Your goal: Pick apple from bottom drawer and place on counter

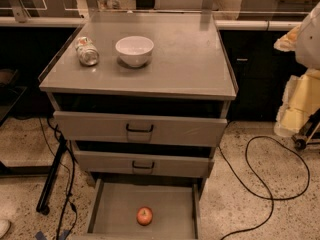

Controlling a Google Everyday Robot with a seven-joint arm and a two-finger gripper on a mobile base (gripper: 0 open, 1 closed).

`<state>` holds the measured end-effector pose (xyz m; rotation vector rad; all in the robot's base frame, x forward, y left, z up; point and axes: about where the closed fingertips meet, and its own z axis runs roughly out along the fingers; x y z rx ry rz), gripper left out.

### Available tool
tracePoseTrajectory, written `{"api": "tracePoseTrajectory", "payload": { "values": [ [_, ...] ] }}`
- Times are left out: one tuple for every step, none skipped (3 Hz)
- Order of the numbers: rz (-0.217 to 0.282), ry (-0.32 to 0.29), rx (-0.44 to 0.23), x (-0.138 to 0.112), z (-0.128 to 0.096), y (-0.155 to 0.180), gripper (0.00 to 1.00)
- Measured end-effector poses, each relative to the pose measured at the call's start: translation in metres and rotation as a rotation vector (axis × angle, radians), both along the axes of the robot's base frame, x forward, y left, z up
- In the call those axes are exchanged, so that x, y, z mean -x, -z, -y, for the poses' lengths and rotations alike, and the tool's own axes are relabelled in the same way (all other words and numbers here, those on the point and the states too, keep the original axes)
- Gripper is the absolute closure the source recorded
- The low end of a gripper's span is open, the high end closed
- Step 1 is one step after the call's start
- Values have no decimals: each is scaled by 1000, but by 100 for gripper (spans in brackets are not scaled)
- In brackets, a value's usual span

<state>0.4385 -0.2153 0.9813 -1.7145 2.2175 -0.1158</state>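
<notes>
Apple [144,216] is sitting in the bottom drawer [117,204], which is pulled open at the bottom of the frame. It's a bit right of the drawer's middle and not touching any wall. The two drawers above it, top [95,126] and middle [100,162], are each pulled out a little, black handles showing.

The counter [185,59] fills the upper middle. There's a white bowl [134,50] on it left of centre, and a can [87,51] lying on its side just left of the bowl, not touching it.

The gripper is in frame, and it's released. I get its yellowish fingers and a pale rounded bit of arm [310,36] at the right edge, upper right, well away from the apple. A black cable [265,184] loops over the floor at lower right.
</notes>
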Motion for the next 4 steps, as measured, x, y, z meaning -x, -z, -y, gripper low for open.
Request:
{"api": "tracePoseTrajectory", "payload": {
  "values": [
    [0, 0, 0, 0, 0, 0, 0],
    [40, -21, -2, -4, -12, 2, 0],
    [61, -53, -14, 0, -49, 26, 0],
    [2, -87, -31, 10, -89, 75, 0]
  ]
}}
